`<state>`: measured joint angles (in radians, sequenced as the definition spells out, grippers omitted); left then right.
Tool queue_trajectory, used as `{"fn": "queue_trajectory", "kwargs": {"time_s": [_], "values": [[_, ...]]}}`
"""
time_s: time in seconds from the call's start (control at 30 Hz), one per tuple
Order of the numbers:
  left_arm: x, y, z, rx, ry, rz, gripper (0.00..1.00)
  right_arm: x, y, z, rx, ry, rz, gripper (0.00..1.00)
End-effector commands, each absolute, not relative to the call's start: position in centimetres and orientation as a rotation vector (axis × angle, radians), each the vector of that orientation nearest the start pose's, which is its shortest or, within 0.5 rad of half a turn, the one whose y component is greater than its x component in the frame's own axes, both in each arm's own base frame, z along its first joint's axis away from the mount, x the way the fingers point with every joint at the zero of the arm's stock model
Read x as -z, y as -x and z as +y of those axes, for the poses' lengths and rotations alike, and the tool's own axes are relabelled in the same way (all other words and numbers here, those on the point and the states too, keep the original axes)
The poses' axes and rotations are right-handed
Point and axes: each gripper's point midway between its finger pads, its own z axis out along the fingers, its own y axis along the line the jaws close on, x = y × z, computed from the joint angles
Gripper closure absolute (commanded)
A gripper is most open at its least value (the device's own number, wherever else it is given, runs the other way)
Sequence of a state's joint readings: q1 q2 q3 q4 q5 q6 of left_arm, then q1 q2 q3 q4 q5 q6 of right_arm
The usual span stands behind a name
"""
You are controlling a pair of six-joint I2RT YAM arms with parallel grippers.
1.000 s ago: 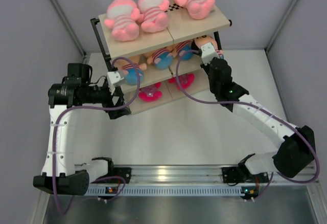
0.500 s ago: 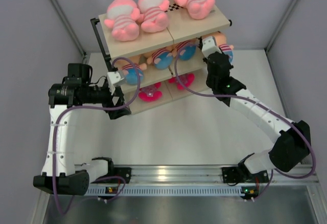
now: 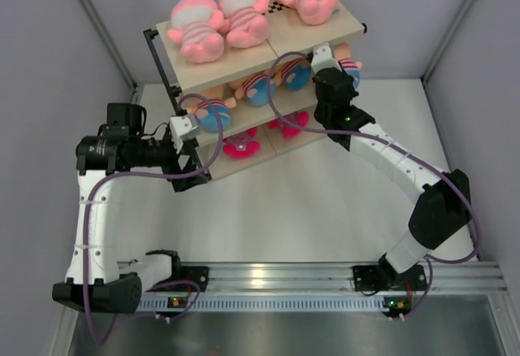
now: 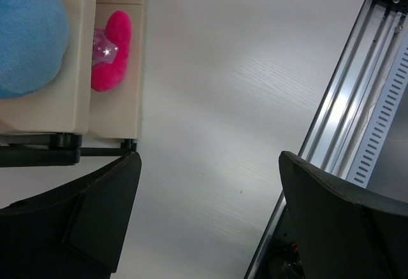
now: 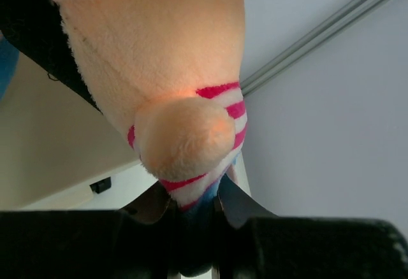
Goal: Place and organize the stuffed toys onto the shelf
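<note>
A pale table (image 3: 325,210) between grey walls (image 3: 49,47) carries the shelf (image 3: 341,24) at its far side. The right gripper (image 3: 327,62) is at the right end of the middle tier, its jaws drawn narrow onto a boy doll (image 3: 348,62), pinching its blue lower part, the striped shirt just beyond its fingertips. Left of that gripper, 3 other boy dolls (image 3: 258,88) lie on the same tier. Above it, 3 pink dolls (image 3: 242,10) lie on the top board. The left gripper (image 4: 207,209) gapes wide, holding nothing, just off the shelf's left front corner.
</note>
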<state>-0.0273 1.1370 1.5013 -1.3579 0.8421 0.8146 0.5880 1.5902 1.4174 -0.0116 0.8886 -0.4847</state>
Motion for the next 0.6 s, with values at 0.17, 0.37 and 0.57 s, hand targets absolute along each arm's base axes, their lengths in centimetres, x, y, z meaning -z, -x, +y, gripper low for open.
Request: {"fn": "queue_trajectory", "kwargs": {"time_s": [0.17,0.37,0.57], "values": [[-30.1,-20.1,-11.5,0.645,-1.196,1.893,0.05,-33.1,-45.1,14.6,0.528,0.255,1.708,0.61],[-29.9,-20.1,-11.5,0.653,-1.198,1.894,0.05,-32.0,-44.5,15.2,0.436,0.280,1.706,0.47],[-29.8,-20.0,-11.4,0.645,-1.197,1.899,0.05,-33.1,-44.2,15.0,0.321,0.236,1.697,0.37]]}}
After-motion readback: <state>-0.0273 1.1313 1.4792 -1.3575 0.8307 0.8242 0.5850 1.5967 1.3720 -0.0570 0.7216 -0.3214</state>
